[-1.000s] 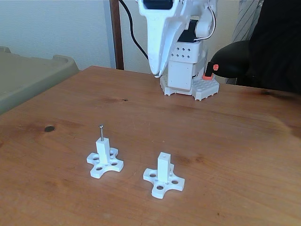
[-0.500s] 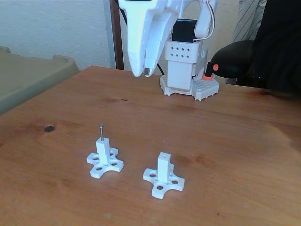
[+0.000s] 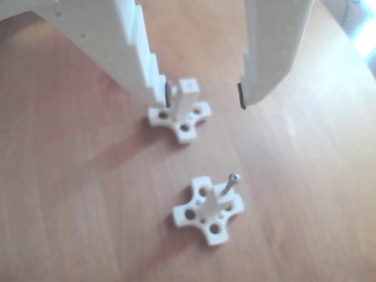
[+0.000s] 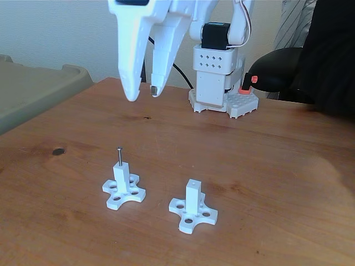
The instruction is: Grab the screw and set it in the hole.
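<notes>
The silver screw (image 4: 119, 155) stands upright in the top of the left white post (image 4: 122, 178) in the fixed view. The right post (image 4: 192, 195) has a tiny bare hole (image 4: 192, 182) in its end face. My white gripper (image 4: 143, 96) hangs open, well above and behind the left post, with nothing between its fingers. In the other view the gripper (image 3: 204, 97) looks down with its jaws wide apart. The bare post (image 3: 188, 100) sits beside the left fingertip (image 3: 165, 95), its hole (image 3: 188, 86) facing up. The screw (image 3: 230, 185) and its post (image 3: 210, 209) lie lower in that view.
The arm's white base (image 4: 222, 83) stands at the back of the wooden table (image 4: 277, 166). A black tool with an orange button (image 4: 266, 72) and a person's dark sleeve (image 4: 327, 50) are at the back right. A beige bin (image 4: 33, 94) sits left.
The gripper has swung left across the fixed view and its jaws have spread from nearly shut to open. The screw and both posts have not moved.
</notes>
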You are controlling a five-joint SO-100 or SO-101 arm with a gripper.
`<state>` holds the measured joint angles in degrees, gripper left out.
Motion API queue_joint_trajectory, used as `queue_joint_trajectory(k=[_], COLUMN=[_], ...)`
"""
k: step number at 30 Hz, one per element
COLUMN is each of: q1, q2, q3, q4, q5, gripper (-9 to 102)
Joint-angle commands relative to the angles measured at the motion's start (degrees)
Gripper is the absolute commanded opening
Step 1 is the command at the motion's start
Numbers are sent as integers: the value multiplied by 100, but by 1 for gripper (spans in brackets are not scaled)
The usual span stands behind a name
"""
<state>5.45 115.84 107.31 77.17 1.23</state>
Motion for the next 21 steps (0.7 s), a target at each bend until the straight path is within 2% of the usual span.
queue_joint_trajectory(k=[1,21], q1=[53,246], q2=[-185,-1714], q3=[-756,-1723], q4=[-9,123], q5=[70,158], gripper=[15,17])
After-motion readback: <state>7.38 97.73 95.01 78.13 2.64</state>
